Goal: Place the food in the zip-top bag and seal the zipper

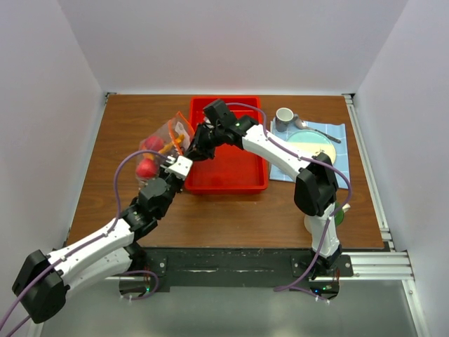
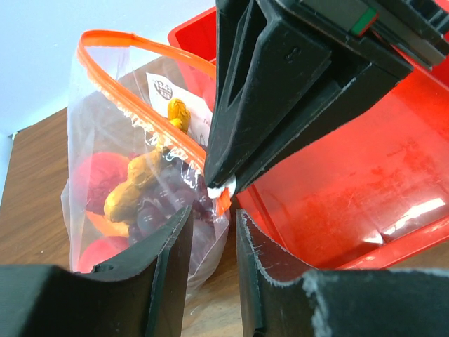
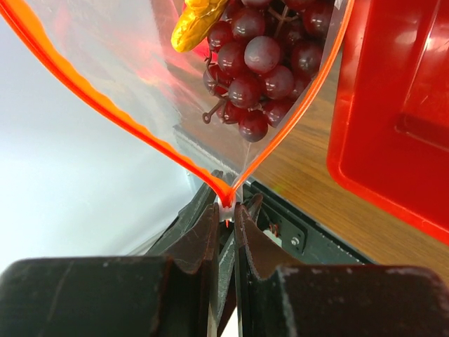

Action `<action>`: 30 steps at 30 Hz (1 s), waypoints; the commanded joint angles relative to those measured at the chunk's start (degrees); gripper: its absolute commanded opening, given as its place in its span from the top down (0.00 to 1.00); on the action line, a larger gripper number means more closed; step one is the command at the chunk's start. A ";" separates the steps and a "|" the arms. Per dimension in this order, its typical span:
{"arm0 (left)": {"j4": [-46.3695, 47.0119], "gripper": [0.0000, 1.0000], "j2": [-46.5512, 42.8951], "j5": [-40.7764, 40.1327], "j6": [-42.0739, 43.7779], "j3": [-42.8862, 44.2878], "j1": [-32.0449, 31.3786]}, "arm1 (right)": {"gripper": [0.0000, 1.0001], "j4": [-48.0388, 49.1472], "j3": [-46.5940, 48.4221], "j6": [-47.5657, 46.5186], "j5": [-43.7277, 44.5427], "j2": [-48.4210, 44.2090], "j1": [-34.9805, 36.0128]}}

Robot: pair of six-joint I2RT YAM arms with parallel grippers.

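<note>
1. Jaws of the right arm are pressed together on the end of the zipper (image 3: 217, 186), at the corner where its two orange strips meet.
2. Left jaws stand apart just below that corner, gripping nothing that I can see.
3. From the pinched corner the strips spread wide, so the bag (image 1: 160, 140) gapes unsealed.
4. Inside lie grapes (image 3: 259, 56), a yellow cluster (image 3: 196, 21) and red fruits (image 1: 147, 167).
5. The bag is left of the red tray (image 1: 228, 184), over the table (image 1: 231, 210). Whether its bottom rests there I cannot tell.
6. Handling, as I judge it: the film looks thin, limp and slippery, and the load will make it sag. The firmer zipper strip is the place to grip, pinching beside the held corner and sliding along the mouth.
</note>
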 commanded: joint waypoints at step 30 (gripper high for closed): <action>-8.97 1.00 -3.80 -0.59 -13.22 4.06 -0.23 | 1.00 5.05 6.55 0.48 -0.51 3.57 0.95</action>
